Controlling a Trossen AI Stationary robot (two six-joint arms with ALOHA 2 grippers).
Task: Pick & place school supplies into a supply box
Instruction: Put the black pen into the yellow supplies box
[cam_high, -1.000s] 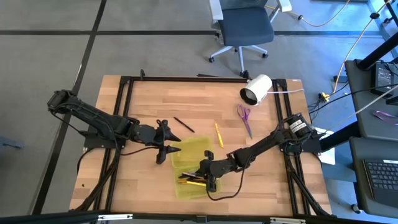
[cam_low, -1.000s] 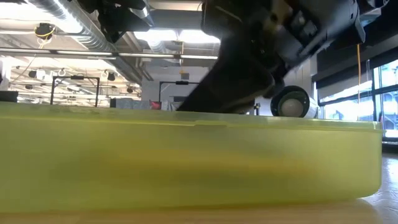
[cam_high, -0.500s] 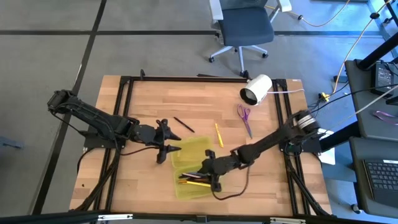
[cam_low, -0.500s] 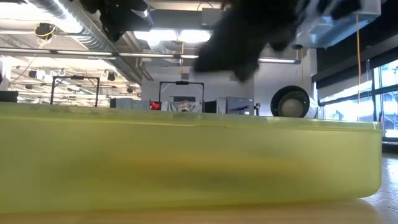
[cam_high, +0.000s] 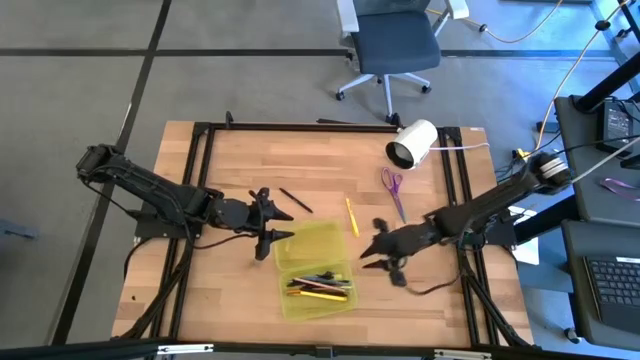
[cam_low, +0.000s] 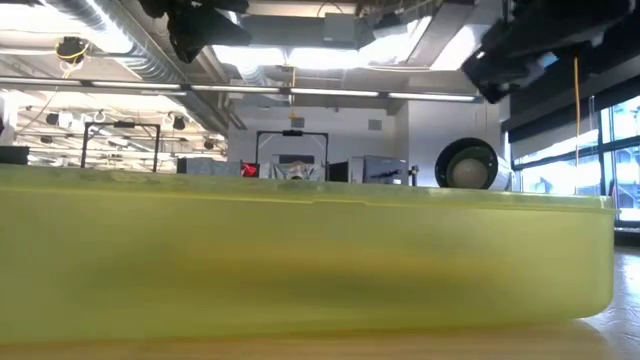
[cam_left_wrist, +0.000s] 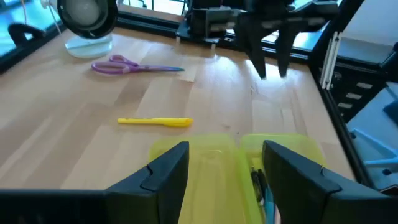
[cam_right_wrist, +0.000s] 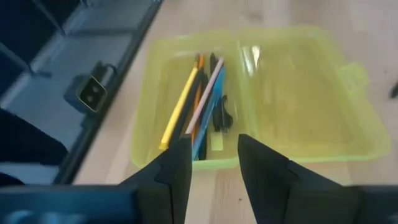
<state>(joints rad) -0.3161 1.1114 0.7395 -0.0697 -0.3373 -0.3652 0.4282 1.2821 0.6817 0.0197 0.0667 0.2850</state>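
1. The left gripper (cam_high: 268, 221) rests at the far left edge of the open supply box (cam_high: 345, 245), fingers apart, empty.
2. Pens and pencils (cam_high: 318, 287) lie inside the box.
3. A black pen (cam_high: 294, 200), yellow pen (cam_high: 352, 216) and purple scissors (cam_high: 392, 190) lie loose beyond it.
4. The right gripper (cam_high: 372, 252), slightly open and empty, should approach the yellow pen low and square.

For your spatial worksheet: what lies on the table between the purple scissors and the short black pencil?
In the high view, one yellow pen lies between the purple scissors and the black pencil; otherwise bare wood.
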